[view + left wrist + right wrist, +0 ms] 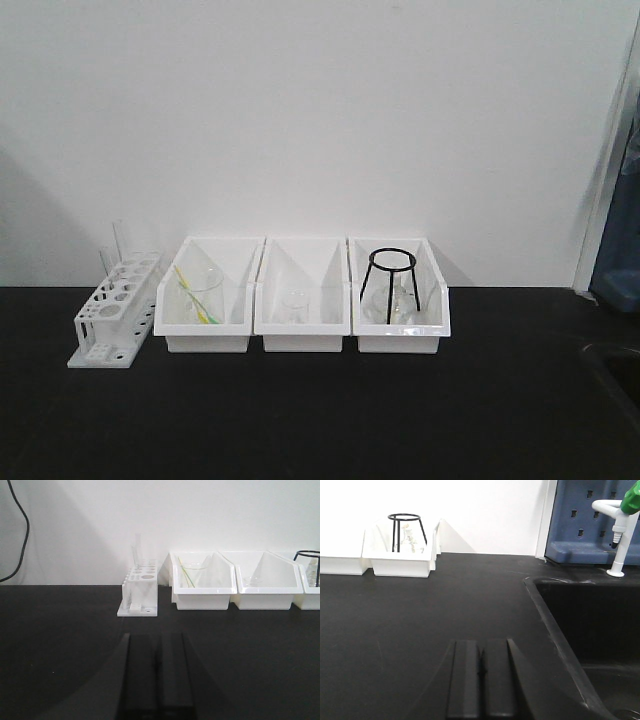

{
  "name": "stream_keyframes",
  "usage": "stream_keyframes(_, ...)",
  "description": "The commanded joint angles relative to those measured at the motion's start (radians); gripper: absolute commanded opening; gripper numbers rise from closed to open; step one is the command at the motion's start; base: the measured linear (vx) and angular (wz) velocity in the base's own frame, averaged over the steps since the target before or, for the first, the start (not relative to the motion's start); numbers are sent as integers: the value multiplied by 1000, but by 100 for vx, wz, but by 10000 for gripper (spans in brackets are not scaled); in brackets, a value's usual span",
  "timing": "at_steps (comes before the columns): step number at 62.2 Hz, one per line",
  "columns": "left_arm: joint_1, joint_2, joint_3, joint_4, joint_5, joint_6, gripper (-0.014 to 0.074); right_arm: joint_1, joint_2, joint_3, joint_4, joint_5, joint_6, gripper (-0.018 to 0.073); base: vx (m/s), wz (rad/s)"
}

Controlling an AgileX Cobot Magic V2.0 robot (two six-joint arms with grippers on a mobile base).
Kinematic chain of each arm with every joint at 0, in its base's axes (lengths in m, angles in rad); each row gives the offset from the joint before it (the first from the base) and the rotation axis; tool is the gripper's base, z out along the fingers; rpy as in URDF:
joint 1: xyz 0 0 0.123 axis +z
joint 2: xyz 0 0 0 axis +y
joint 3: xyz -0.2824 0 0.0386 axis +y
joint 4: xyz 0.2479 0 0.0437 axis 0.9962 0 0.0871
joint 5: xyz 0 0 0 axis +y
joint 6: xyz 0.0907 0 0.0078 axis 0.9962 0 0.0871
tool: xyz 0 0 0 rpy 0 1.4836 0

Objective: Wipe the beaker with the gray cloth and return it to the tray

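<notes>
Beaker (200,292): clear, cylindrical glass

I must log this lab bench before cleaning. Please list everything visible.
bins: three, white, along the wall
tube rack: one, white, left of the bins, holding two glass tubes
big beaker: one, clear, left bin, yellow-green stick inside
small beaker: one, clear, middle bin
wire stand: one, black, right bin, with clear glassware
table: one, black
sink: one, black, right end of table
tap: one, white with green top, behind sink
peg board: one, blue, behind sink
cable: one, black, by the wall, far left
left end effector: one, black, shut, above the table
right end effector: one, black, shut, near the sink
</notes>
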State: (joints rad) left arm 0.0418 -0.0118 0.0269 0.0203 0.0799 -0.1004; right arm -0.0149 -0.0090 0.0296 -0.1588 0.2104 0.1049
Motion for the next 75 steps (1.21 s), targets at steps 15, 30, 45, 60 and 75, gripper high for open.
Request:
stream_keyframes(15,-1,-15,30,-4,-80,-5,-3,1,-9,6,-13,-88,-5,-11,0,0)
stream_keyframes(30,-1,-15,30,-4,-80,-5,-3,1,-9,6,-13,-86,-5,-11,0,0)
stream_keyframes(45,-1,-15,30,-4,-80,-5,-3,1,-9,6,-13,-86,-5,-11,-2,5)
stream_keyframes(60,-1,-15,30,-4,-80,-5,-3,1,-9,6,-13,-86,-5,-11,-7,4)
stream_keyframes(75,-1,-15,30,-4,-80,-5,-3,1,-9,6,-13,-86,-5,-11,-19,1)
